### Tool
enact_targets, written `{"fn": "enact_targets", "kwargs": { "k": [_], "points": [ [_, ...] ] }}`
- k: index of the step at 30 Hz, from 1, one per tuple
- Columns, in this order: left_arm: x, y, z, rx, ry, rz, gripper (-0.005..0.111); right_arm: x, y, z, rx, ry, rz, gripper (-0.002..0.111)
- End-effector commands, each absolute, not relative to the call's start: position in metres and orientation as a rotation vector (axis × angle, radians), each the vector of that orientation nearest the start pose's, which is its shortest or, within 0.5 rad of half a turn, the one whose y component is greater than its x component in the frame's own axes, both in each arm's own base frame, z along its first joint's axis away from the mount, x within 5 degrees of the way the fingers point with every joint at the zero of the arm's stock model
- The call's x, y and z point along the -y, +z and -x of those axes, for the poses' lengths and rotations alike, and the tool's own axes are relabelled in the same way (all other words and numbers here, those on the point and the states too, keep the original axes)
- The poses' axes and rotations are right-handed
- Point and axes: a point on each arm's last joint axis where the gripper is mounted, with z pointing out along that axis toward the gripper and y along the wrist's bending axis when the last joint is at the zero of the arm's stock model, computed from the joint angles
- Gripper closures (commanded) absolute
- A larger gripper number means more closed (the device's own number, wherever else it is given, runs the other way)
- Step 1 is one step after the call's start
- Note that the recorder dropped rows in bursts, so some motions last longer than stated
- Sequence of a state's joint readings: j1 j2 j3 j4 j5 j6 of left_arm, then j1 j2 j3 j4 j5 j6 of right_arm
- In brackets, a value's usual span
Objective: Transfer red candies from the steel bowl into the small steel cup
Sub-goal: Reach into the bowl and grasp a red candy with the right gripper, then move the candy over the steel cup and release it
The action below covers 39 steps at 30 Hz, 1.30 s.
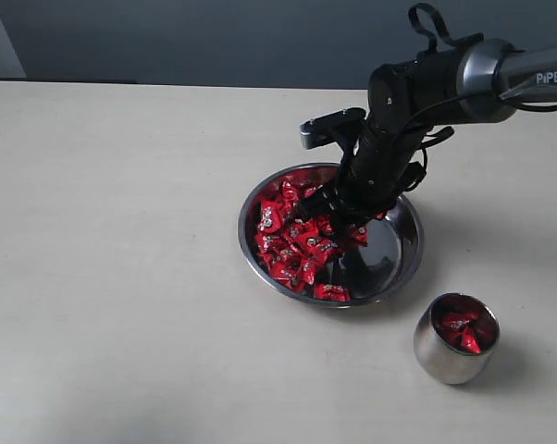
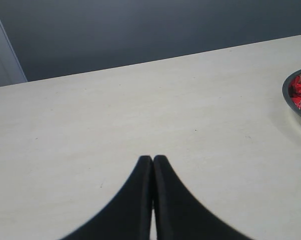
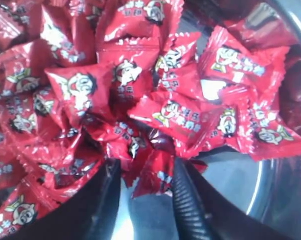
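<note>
Red candies: light, with crinkly, slippery wrappers; best pinched across the padded middle, not the frilled ends. They lie heaped in the steel bowl, directly beneath the right gripper. That arm pitches steeply down, jaws spread astride one candy. The small steel cup stands apart from this hand, outside the bowl. Left gripper: fingers pressed together, over bare table
</note>
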<state>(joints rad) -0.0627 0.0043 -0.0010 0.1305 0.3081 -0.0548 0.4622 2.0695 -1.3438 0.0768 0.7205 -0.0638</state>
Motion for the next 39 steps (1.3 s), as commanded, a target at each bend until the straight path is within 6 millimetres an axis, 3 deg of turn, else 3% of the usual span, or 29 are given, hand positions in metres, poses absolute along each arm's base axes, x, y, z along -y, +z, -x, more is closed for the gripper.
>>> {"fn": "enact_targets", "kwargs": {
  "k": [1,15,25,29,33,35,39],
  "points": [
    [0.0,0.186,-0.054,-1.78,0.032,-0.094,0.106,-0.182,0.129,-0.36,-2.868,0.109,0.726,0.073],
    [0.0,0.186,-0.054,-1.78,0.032,-0.094,0.106,-0.175,0.129,-0.358,-2.897,0.018,0.747,0.089],
    [0.0,0.186,-0.054,-1.78,0.032,-0.094,0.106,-0.175,0.14,-0.357,-2.884,0.022,0.743,0.09],
    [0.0,0.186,-0.054,-1.78,0.032,-0.094,0.106,-0.175,0.14,-0.357,-2.886,0.021,0.743,0.109],
    [0.0,0.186,-0.054,-1.78,0.032,-0.094,0.106,-0.175,0.14,-0.356,-2.888,0.02,0.744,0.109],
    [0.0,0.186,-0.054,-1.78,0.032,-0.094,0.106,-0.174,0.142,-0.355,-2.892,0.019,0.745,0.109],
    [0.0,0.186,-0.054,-1.78,0.032,-0.094,0.106,-0.171,0.172,-0.348,-2.876,0.032,0.732,0.109]
  ]
}}
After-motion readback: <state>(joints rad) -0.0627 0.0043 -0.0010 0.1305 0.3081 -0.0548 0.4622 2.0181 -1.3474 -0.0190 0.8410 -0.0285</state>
